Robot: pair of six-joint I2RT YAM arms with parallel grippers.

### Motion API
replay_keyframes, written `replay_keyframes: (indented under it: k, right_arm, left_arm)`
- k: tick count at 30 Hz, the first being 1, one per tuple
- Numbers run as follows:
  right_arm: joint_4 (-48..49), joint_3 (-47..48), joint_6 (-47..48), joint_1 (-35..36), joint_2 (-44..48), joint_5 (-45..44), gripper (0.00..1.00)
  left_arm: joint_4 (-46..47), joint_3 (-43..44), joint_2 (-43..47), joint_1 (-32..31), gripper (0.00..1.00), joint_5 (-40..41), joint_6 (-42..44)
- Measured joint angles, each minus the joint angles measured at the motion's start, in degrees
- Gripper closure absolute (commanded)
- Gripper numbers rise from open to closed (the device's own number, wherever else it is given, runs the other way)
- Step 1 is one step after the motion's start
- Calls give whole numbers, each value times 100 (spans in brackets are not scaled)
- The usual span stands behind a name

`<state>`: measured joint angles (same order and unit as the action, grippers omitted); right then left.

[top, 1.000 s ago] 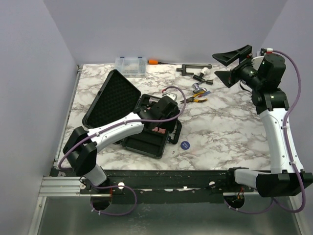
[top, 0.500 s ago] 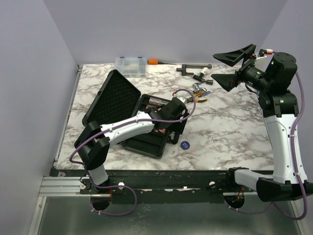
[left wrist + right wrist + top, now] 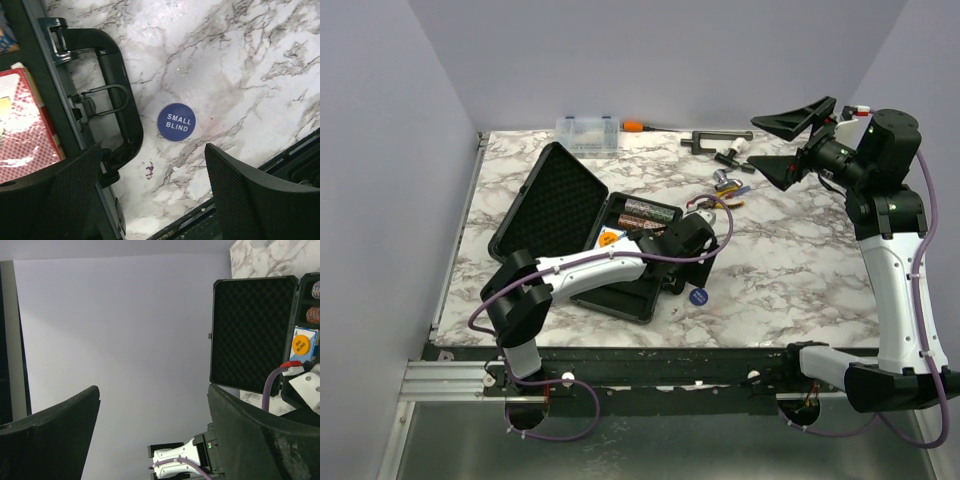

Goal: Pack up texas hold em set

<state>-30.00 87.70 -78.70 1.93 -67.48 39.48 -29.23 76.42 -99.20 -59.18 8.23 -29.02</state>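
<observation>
Jaws wide, blue disc point(image 3: 176, 122) beside handle point(image 3: 116, 85)

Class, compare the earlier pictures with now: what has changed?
The left gripper swung from over the case to above the blue disc on the table, open, holding nothing. The right gripper shifted slightly. Case, disc and tools stayed put.
</observation>
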Motion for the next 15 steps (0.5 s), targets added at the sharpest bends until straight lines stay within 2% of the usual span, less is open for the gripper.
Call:
replay_keyframes:
  k: [7, 15]
  right_arm:
    - [74, -245, -118, 17, 9, 46, 8]
    - [367, -317, -337, 52, 11, 304, 11]
  left_arm:
    - [4, 256, -278, -221, 17, -31, -55]
    - [33, 299, -553, -310, 17, -52, -118]
